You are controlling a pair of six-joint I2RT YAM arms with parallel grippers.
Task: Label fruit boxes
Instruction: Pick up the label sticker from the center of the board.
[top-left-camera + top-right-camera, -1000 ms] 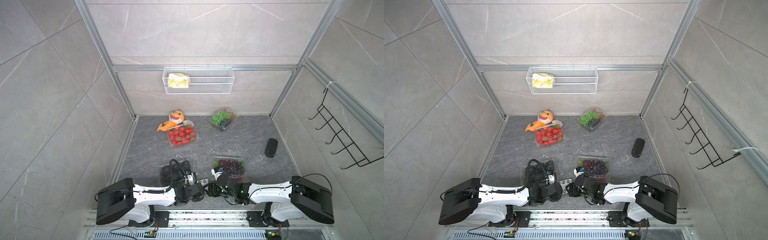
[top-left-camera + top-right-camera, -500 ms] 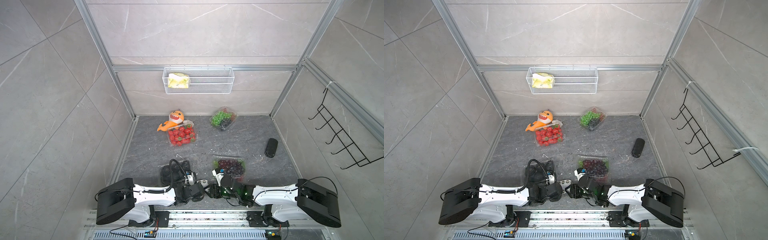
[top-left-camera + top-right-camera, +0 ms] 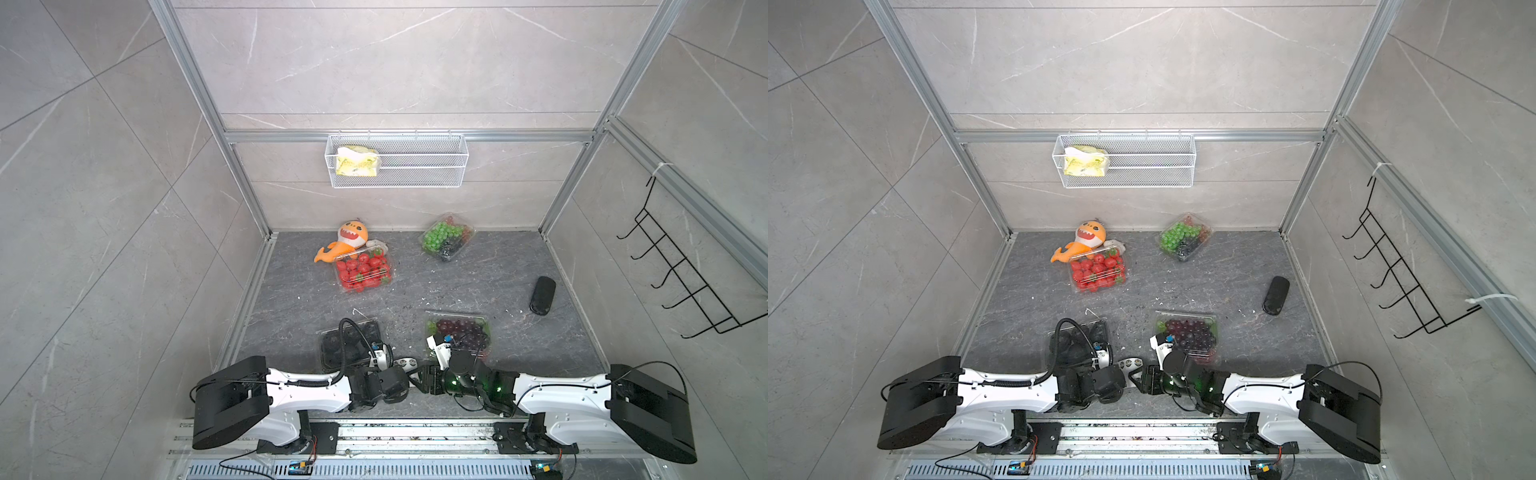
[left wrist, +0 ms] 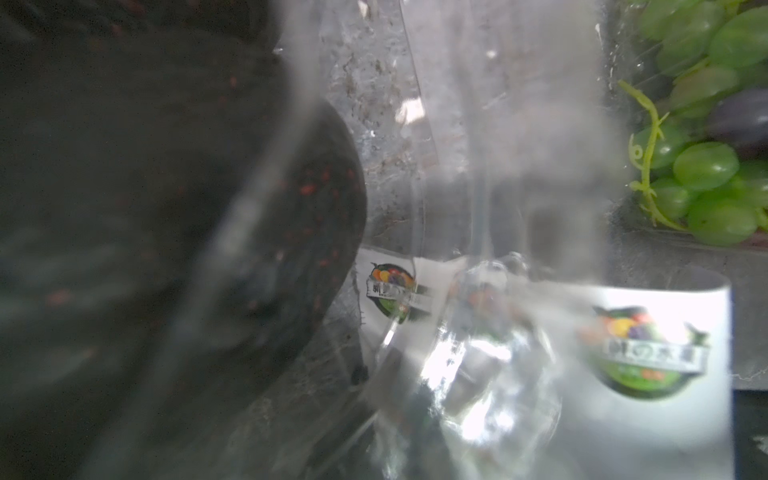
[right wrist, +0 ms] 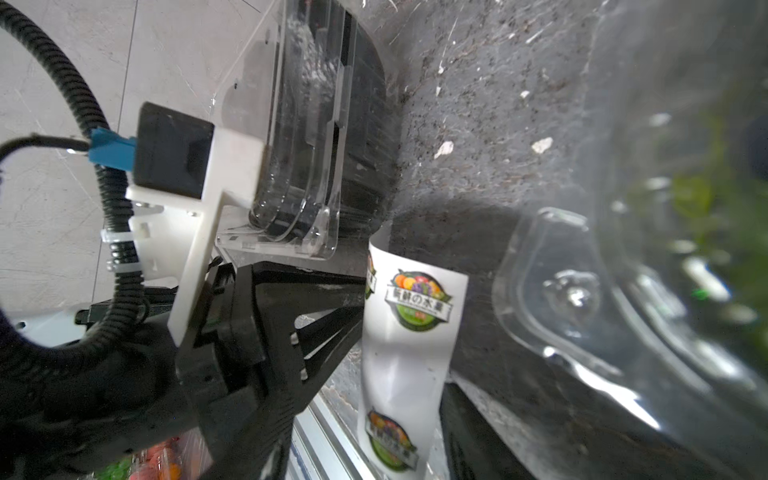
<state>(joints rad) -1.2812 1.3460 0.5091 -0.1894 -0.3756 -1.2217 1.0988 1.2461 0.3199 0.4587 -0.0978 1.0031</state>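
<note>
Right wrist view shows my left gripper (image 5: 360,309) pinched shut on the edge of the sticker sheet (image 5: 409,353), near the dark fruit box (image 5: 318,124), so I should hold it steady while my right gripper (image 3: 419,376), which is part open, peels one sticker slowly.

1. The left arm (image 3: 307,384) is lying low and reaching inward, and the right arm (image 3: 557,388) is reaching back toward it in the same flat pose.
2. The left gripper (image 5: 360,309) is pinching the edge of the sticker sheet (image 5: 409,332), with its black jaws drawn nearly together.
3. The right gripper (image 3: 422,379) is facing the left gripper's fingertips, just beside them. Its jaws are part open.
4. The right wrist (image 3: 457,380) is showing green lights.
</note>
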